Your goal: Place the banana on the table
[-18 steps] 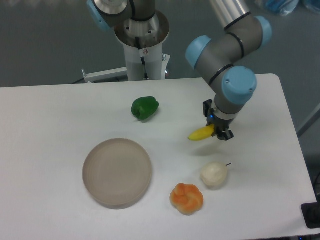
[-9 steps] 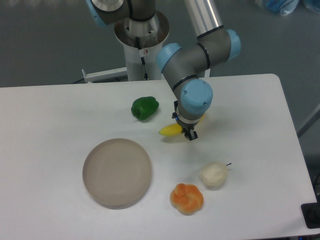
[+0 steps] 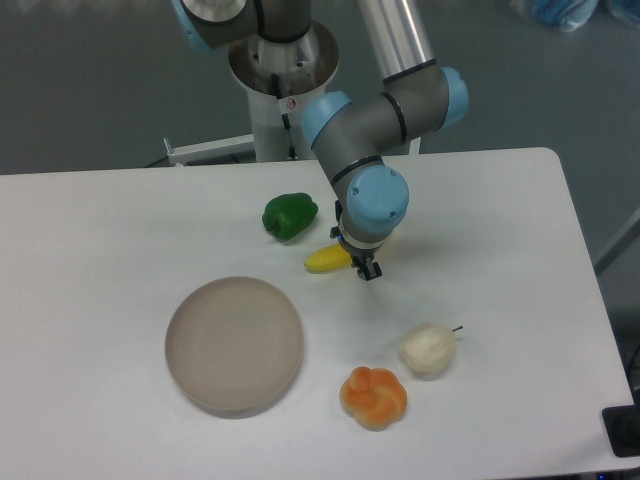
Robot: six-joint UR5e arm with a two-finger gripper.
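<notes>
White bench [image 3: 120, 220], flat, rounded corners, carrying all items. Round beige-grey plate [image 3: 234, 345] at centre-left; all positions below referenced to this plate. Robot arm [image 3: 375, 120] reaching down above and right of plate. Green pepper [image 3: 290, 215] above plate, slightly right. Orange lobed bun [image 3: 373, 397] lower right of plate. Whitish bulb [image 3: 429, 349] farther right, level with plate. Pincer [image 3: 360, 262] upper right of plate, clamped on banana [image 3: 326, 260]. Banana's free end pointing towards plate; contact with bench not determinable.
</notes>
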